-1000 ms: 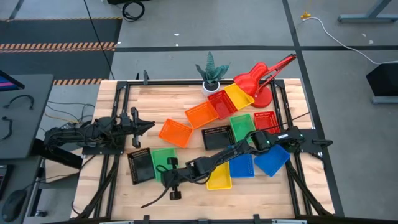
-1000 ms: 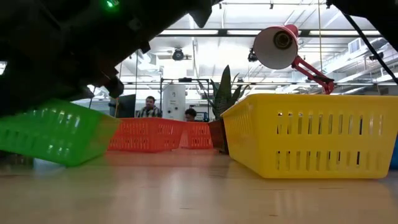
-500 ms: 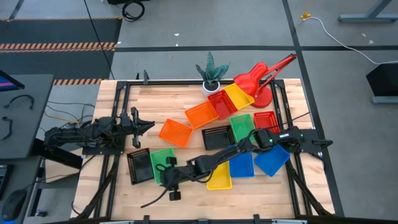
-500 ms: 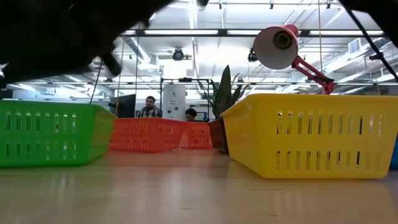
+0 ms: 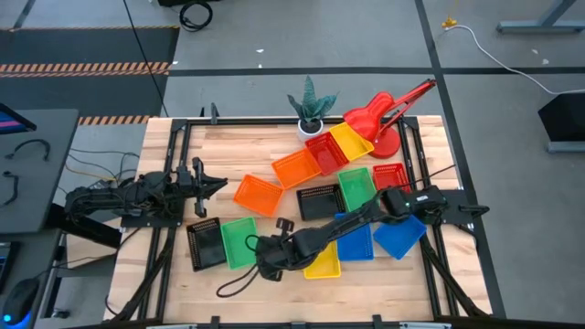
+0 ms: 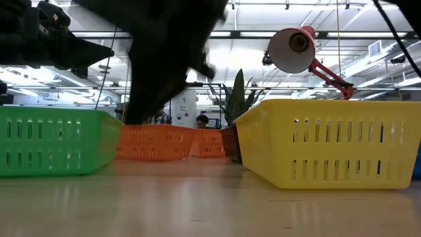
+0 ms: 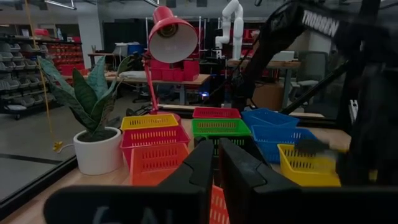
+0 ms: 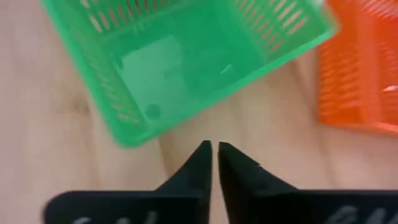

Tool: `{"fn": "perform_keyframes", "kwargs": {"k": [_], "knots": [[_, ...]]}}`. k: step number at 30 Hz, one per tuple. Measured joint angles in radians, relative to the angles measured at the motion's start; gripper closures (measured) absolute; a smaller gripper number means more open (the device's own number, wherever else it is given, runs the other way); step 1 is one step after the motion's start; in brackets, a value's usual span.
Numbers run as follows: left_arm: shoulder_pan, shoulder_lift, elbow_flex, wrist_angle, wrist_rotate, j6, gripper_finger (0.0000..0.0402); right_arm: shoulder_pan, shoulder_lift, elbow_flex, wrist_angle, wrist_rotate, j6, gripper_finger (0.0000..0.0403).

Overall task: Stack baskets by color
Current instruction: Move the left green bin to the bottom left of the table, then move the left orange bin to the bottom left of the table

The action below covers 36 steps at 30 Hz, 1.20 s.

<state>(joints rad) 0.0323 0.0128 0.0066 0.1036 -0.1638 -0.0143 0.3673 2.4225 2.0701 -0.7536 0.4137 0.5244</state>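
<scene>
**Right gripper empty above green basket; left arm parked**

Right gripper (image 8: pixel 211 149) sits low over the front-left part of the table (image 5: pixel 228 146), just beside the near edge of a green basket (image 5: pixel 239 241). Its fingers are pressed together, tips almost touching, with nothing between them. In the right wrist view the green basket (image 8: pixel 186 62) lies flat on the wood, empty, and an orange basket (image 8: pixel 360 68) lies just past it.

Left gripper (image 7: pixel 214 168) rests at the table's left edge, fingers pressed together on nothing, pointing toward the basket cluster.

Basket positions, high view: a black basket (image 5: pixel 205 243) touches the green one on its left. The orange basket (image 5: pixel 258 195) lies behind them. A yellow basket (image 5: pixel 323 263) sits at the front, partly under the right arm, with two blue baskets (image 5: pixel 399 235) to its right. Further back: a second black basket (image 5: pixel 320 201), a second green (image 5: pixel 356 187), a red (image 5: pixel 388 176), then orange, red and yellow in a row near the plant (image 5: pixel 311 108) and lamp (image 5: pixel 384 114).
</scene>
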Motion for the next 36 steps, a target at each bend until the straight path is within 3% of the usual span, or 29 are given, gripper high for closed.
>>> {"fn": "perform_keyframes", "kwargs": {"k": [5,13,16,20,27,36], "knots": [[0.0,0.0,0.0,-0.001,0.0,0.0,0.0366,-0.027,0.059,0.003,0.215,-0.059,0.003,0.0391],[0.0,0.0,0.0,-0.003,0.0,0.0,0.0368,-0.031,0.059,0.003,0.351,-0.051,-0.054,0.0399],[0.0,0.0,0.0,-0.003,0.0,0.0,0.0372,-0.029,0.052,0.002,0.303,-0.074,-0.082,0.0395],[0.0,0.0,0.0,-0.003,0.0,0.0,0.0374,-0.014,-0.008,0.001,0.171,-0.028,-0.17,0.0394],[0.0,0.0,0.0,-0.004,0.0,0.0,0.0366,-0.028,-0.119,0.003,-0.029,0.067,-0.512,0.0383],[0.0,0.0,0.0,-0.004,0.0,0.0,0.0374,-0.164,-0.105,-0.018,-0.162,-0.034,-0.893,0.0282]]}}
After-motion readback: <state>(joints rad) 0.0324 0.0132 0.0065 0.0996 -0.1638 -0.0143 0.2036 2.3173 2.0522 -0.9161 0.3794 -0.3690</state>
